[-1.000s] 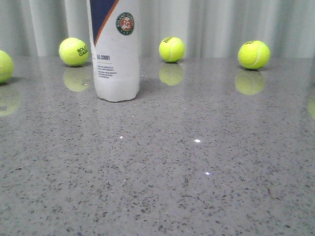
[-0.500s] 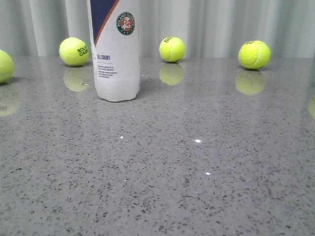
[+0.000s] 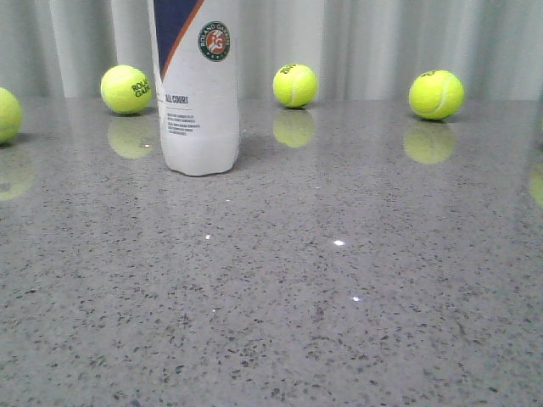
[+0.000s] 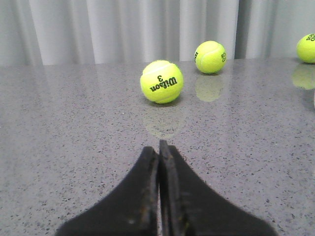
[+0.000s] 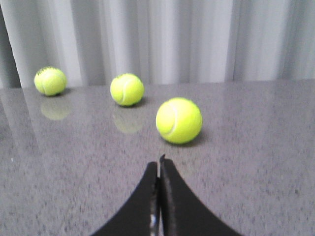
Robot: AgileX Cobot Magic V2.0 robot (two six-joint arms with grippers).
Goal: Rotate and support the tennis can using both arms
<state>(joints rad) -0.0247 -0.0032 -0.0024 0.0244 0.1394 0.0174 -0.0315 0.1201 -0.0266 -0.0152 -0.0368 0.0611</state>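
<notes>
The tennis can (image 3: 199, 93) stands upright on the grey speckled table (image 3: 339, 297) at the back left in the front view; its top runs out of frame. It is white with a navy band, an orange stripe and a round red-green emblem. Neither arm shows in the front view. My left gripper (image 4: 158, 147) is shut with nothing between its black fingers, low over the table. My right gripper (image 5: 158, 164) is likewise shut and empty. A sliver of the can appears at the right edge of the left wrist view.
Yellow-green tennis balls lie along the table's back: (image 3: 125, 89), (image 3: 295, 85), (image 3: 436, 94), and one at the left edge (image 3: 7, 114). A Wilson ball (image 4: 161, 81) lies ahead of the left gripper; another ball (image 5: 178, 120) lies close ahead of the right gripper. Grey curtains hang behind.
The whole front view has shifted a few pixels to the left; nothing on the table has moved relative to the rest.
</notes>
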